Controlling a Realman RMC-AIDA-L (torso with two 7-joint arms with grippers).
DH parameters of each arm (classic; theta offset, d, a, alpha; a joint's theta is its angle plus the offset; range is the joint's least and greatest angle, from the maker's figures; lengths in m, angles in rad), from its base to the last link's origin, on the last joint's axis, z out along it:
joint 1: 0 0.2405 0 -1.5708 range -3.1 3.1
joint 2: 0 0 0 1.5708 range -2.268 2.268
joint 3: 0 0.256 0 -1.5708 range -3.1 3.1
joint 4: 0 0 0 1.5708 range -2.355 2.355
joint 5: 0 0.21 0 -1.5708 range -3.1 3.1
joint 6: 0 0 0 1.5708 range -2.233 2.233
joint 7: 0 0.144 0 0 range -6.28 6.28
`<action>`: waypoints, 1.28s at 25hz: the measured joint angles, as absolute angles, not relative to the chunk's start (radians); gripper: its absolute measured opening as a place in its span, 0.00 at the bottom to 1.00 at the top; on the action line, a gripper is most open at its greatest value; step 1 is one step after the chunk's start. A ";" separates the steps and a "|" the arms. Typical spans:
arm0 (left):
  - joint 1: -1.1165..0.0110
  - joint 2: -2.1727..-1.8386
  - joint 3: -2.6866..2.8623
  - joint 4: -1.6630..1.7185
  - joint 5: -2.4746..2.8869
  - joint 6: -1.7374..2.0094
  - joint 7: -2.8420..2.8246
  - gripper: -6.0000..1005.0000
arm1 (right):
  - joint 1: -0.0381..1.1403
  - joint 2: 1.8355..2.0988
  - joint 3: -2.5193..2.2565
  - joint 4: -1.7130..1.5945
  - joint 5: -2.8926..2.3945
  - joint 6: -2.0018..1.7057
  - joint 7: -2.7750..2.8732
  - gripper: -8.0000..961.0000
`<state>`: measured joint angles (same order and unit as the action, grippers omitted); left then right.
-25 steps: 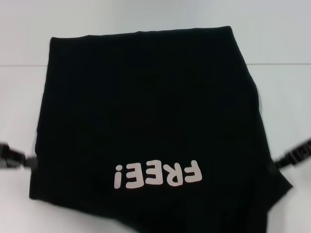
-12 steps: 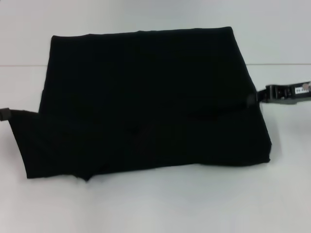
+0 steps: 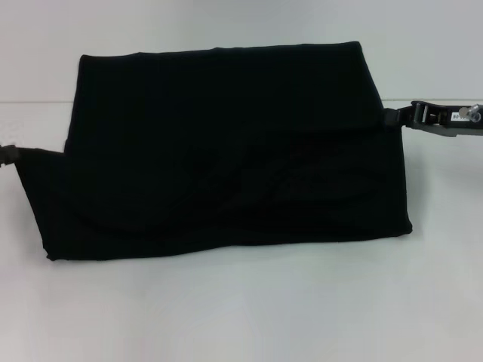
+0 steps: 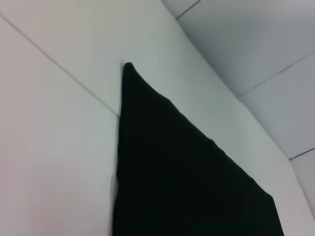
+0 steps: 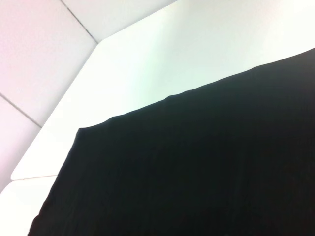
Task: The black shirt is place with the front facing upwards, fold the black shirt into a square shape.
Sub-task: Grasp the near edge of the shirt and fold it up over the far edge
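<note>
- the black shirt [image 3: 226, 151] lies in the middle of the white table [image 3: 249, 317], already doubled over on itself: the print is hidden and only plain black cloth faces up
- judged from that, the fold bringing the near part up toward the far edge is well advanced but not laid down; the upper layer looks rumpled across the middle and skewed, the robot's-left corner sticking out past the lower layer
- the right gripper [image 3: 392, 118] sits at the shirt's right edge, toward the far side, touching the cloth; it is pinching that edge, its fingers shut on the cloth
- the left gripper [image 3: 6, 154] barely shows at the frame's edge, at the tip of the stretched-out left corner; its fingers are shut too
- what looks left: lay the layer flat, square up the skewed corner, let go, and probably one more fold, since the shape is wider than deep
- count: one shirt, two grippers, one table, nothing else visible
</note>
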<state>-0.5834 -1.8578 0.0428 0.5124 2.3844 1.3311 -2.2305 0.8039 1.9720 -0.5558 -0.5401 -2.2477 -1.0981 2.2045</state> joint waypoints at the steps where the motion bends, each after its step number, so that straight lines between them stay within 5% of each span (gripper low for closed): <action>1: -0.586 -1.860 0.043 0.512 2.382 1.327 -2.229 0.01 | 0.803 1.975 -0.556 -0.539 -2.248 -1.085 2.204 0.03; 15: -0.606 -1.909 0.051 0.511 2.336 1.208 -2.223 0.02 | 0.770 2.004 -0.557 -0.526 -2.244 -0.923 2.194 0.03; 32: -0.608 -1.904 0.188 0.541 2.338 1.293 -2.222 0.03 | 0.722 2.014 -0.572 -0.561 -2.203 -0.942 2.138 0.09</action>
<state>-0.6077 -1.9035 0.1879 0.5411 2.3376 1.2929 -2.2224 0.7223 2.0138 -0.5717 -0.5607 -2.2026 -0.9422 2.1382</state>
